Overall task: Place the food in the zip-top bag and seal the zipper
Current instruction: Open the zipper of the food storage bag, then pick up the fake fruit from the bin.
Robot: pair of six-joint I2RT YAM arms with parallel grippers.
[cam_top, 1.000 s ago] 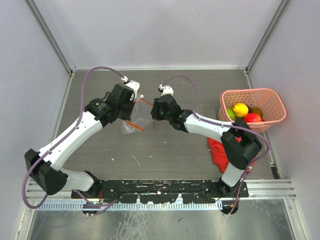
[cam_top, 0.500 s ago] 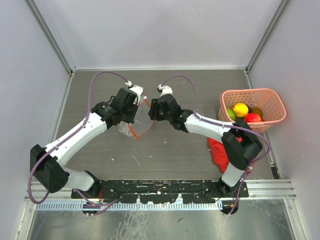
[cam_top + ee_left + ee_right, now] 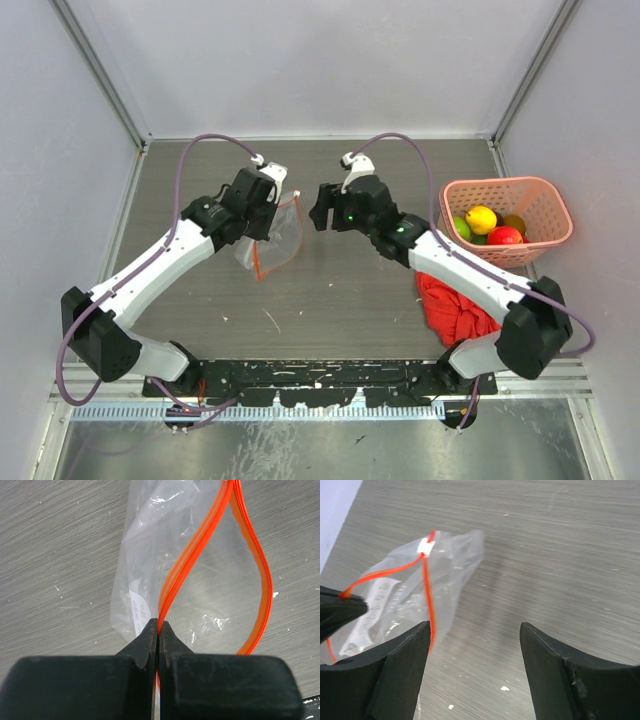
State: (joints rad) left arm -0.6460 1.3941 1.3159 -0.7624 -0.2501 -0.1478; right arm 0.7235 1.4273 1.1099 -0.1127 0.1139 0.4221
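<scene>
The clear zip-top bag (image 3: 272,238) hangs at the table's middle left, its red-orange zipper (image 3: 192,560) spread into an open loop. My left gripper (image 3: 158,626) is shut on one side of the zipper strip and holds the bag up; it also shows in the top view (image 3: 268,222). My right gripper (image 3: 318,212) is open and empty, just right of the bag; in its wrist view (image 3: 475,630) the bag (image 3: 415,597) lies to the left of its fingers. The food (image 3: 482,219), yellow, green, red and orange toy fruits, sits in the pink basket (image 3: 540,194) at the right.
A red cloth (image 3: 455,305) lies crumpled on the table below the basket, under the right arm. Grey walls close in the table at the left, right and back.
My right gripper has let go of the bag's zipper, opened and drawn back to the right. My left gripper still holds the bag, which now hangs lower with its mouth open.
</scene>
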